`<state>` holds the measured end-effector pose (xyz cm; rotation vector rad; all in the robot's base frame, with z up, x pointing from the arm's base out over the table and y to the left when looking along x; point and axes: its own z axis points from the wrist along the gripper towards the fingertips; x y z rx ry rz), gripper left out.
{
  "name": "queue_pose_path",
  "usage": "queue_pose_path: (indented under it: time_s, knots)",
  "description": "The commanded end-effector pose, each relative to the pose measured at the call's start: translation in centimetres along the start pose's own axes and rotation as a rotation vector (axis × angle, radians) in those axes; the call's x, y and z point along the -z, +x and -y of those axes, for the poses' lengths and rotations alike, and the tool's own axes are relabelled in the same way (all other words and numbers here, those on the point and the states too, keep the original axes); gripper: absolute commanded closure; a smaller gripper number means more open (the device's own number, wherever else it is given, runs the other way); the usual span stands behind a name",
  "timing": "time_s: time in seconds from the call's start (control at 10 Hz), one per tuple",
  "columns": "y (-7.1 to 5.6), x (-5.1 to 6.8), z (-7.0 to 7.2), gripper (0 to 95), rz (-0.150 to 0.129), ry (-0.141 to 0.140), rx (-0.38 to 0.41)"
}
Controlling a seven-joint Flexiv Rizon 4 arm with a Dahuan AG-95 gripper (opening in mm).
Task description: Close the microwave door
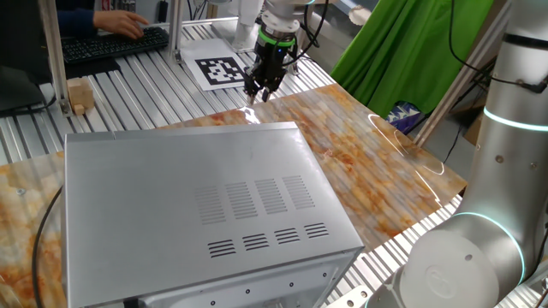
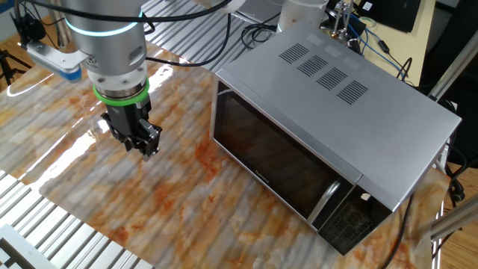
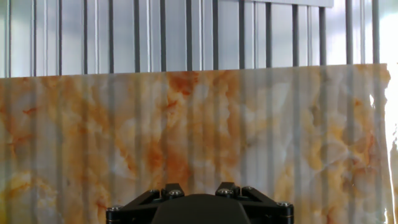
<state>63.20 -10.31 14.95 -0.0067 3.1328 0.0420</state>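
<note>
The microwave (image 2: 358, 90) is a large grey vented box on the marbled mat; in one fixed view I see only its top and back (image 1: 214, 197). The microwave door (image 2: 276, 161) has a dark face and lies flush against the front, with a silver handle (image 2: 326, 202) beside the control panel (image 2: 351, 228). My gripper (image 2: 147, 147) hangs over the mat, well to the left of the door and apart from it, its fingers partly open and empty. It also shows in one fixed view (image 1: 259, 92) beyond the microwave. The hand view shows the gripper body (image 3: 199, 208) above the bare mat and the table's metal slats.
A printed marker tag (image 1: 221, 70), a wooden block (image 1: 80, 94) and a keyboard (image 1: 111, 43) with a person's hand lie on the slatted table behind. A green cloth (image 1: 411, 43) hangs at the right. My own arm's base (image 1: 479, 257) stands near the front right corner.
</note>
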Motion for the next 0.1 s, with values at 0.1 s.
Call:
queue_pose_path:
  time_s: [0.1]
  knots:
    - [0.1, 0.03, 0.03, 57.0, -0.002, 0.005, 0.0]
